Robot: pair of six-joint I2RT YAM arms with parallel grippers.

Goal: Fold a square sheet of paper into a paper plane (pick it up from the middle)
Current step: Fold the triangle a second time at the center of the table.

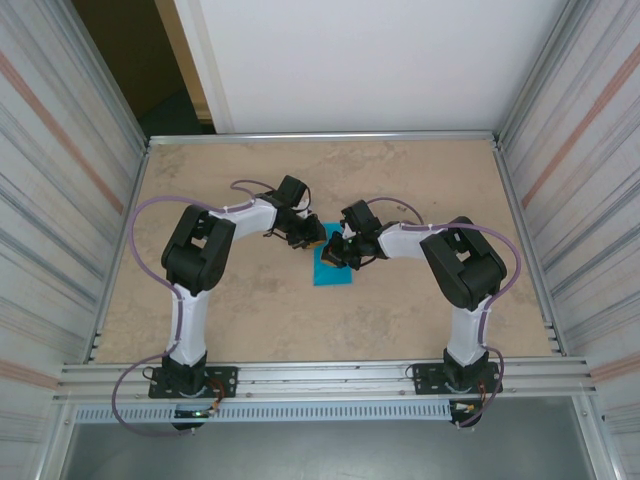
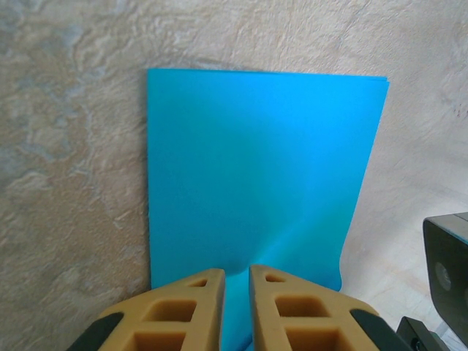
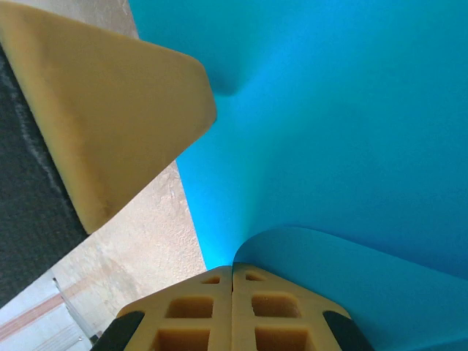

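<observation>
Overhead view: a beige, mottled, stone-patterned worktop (image 1: 250, 310) framed by aluminium rails (image 1: 330, 378), the near rail carrying both arm bases. Ribbed metal wall panels (image 1: 60, 200) with faint orange stripes close the left and right sides. A plain white board (image 1: 370, 60) stands at the far edge, with a dark opening (image 1: 140, 60) to its left. Lilac cables (image 1: 150, 205) loop along both arms.

The square sheet of paper (image 1: 331, 275), turquoise-blue and matte, lies near the middle of the worktop, where the two arms meet above its far end. In the left wrist view it (image 2: 256, 168) appears as a flat upright rectangle with a doubled edge at its far right corner.

The left hand (image 1: 305, 237) (image 2: 236, 269) is narrow: its tan fingertips sit on the sheet's near edge, and a small pucker of paper rises in the slim gap between them.

The right hand (image 1: 338, 250) (image 3: 232, 267) has its fingers pressed fully together on the paper (image 3: 329, 146), and a curled blue flap springs from their tips. One of the left hand's fingers (image 3: 124, 124) dents the sheet just beyond.
</observation>
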